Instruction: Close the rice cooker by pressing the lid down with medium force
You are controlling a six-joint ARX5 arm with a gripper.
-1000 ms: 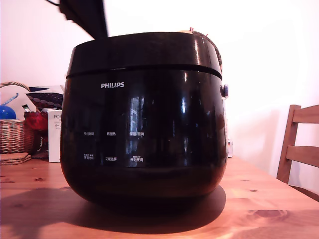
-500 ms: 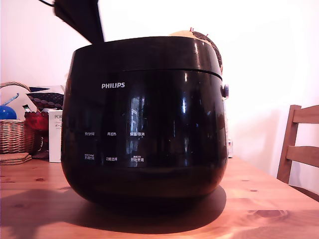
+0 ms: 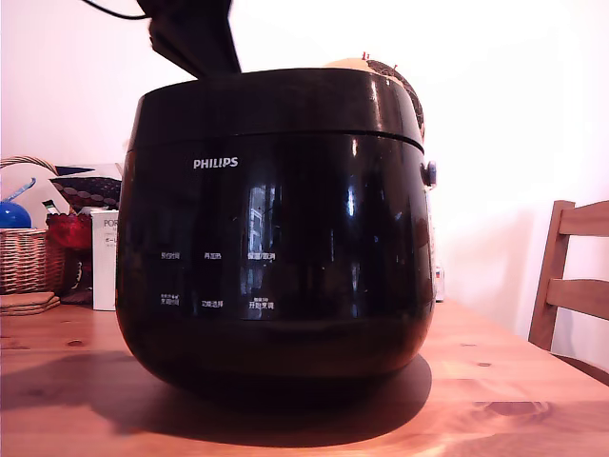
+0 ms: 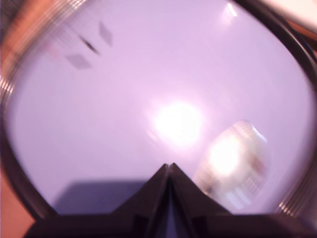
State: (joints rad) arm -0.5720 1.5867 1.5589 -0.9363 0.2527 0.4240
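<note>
Wrist view: hand [image 4: 169, 166] clenched, empty, tips over lid [image 4: 148, 89] centre; rice cooker [image 3: 276, 248] directly below, lid approx. seated.

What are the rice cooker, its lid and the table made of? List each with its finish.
Rice cooker: looks like glossy black plastic, though coated metal is possible; sharp window glints streak its front.
Lid: same glossy black shell; in the wrist view its top mirrors bright light under the shut gripper.
Table: pine-like wood, smooth satin finish; knots and grain show.
</note>
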